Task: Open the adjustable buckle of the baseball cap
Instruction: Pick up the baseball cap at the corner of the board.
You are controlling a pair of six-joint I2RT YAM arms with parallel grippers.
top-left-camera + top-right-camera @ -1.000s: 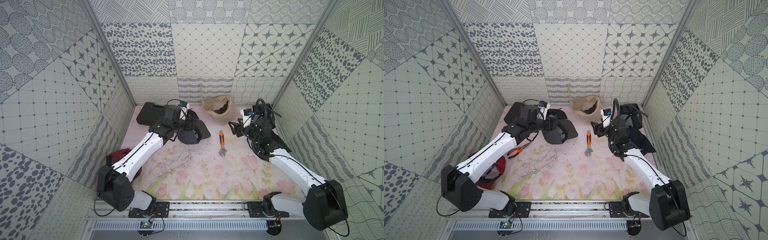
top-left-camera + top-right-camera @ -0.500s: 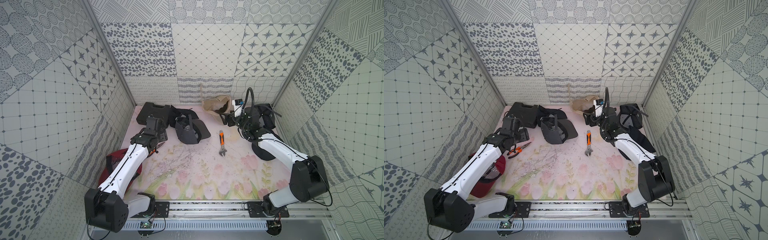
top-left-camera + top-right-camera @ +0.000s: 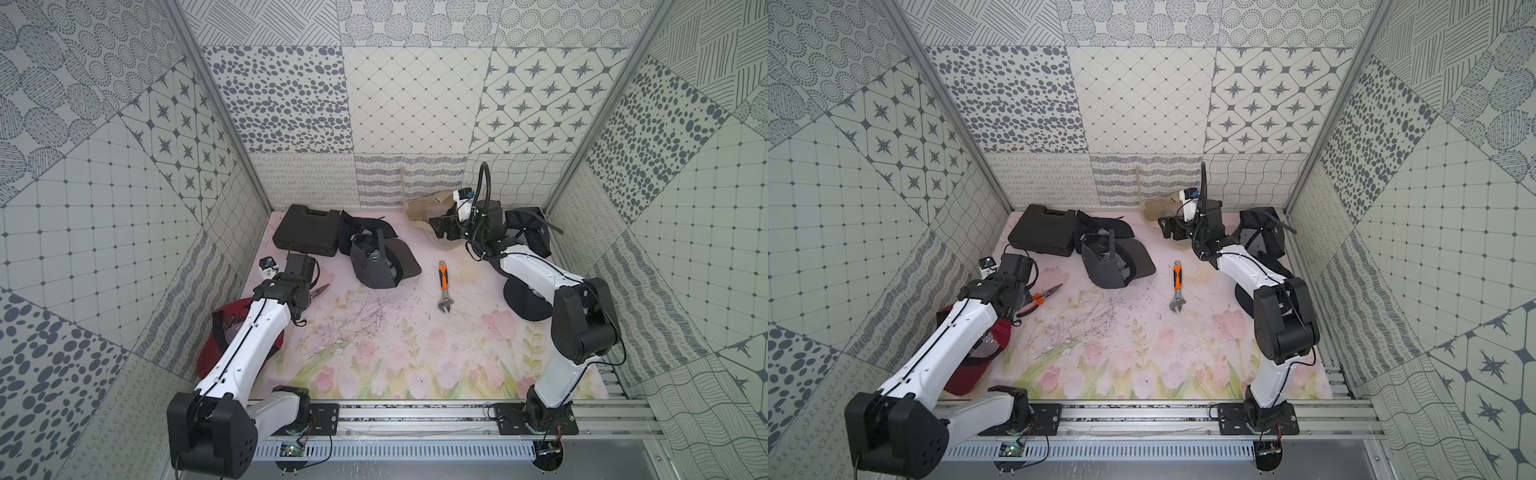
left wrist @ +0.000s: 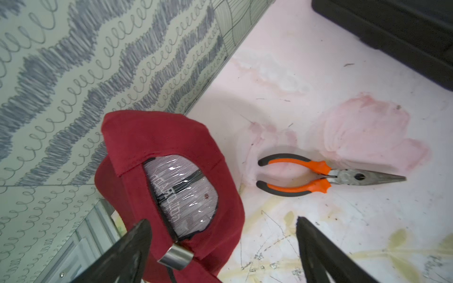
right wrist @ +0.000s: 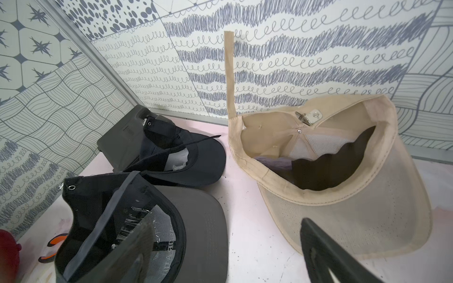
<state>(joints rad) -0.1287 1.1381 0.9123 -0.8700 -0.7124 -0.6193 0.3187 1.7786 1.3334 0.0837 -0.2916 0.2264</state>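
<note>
Left wrist view pretty much says it: the red cap (image 4: 157,137) sits right in front of the left jaws, which are wide open and holding nothing. Its silver buckle (image 4: 175,256) is close in by one jaw, and the strap (image 4: 144,196) runs straight away from them. They're way nearer, so it's their job I reckon. The right jaws are wide open and empty too, facing the beige cap (image 5: 343,196). Red cap's stuffed with plastic-wrapped filler (image 4: 181,193); the black case (image 3: 309,230) is shut.

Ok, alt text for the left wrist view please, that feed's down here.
A red baseball cap lies against the patterned wall, its rear opening and silver buckle facing the camera, with the open left gripper hovering above, holding nothing. Orange-handled pliers lie on the pink mat beside the cap, with a black case beyond.
</note>
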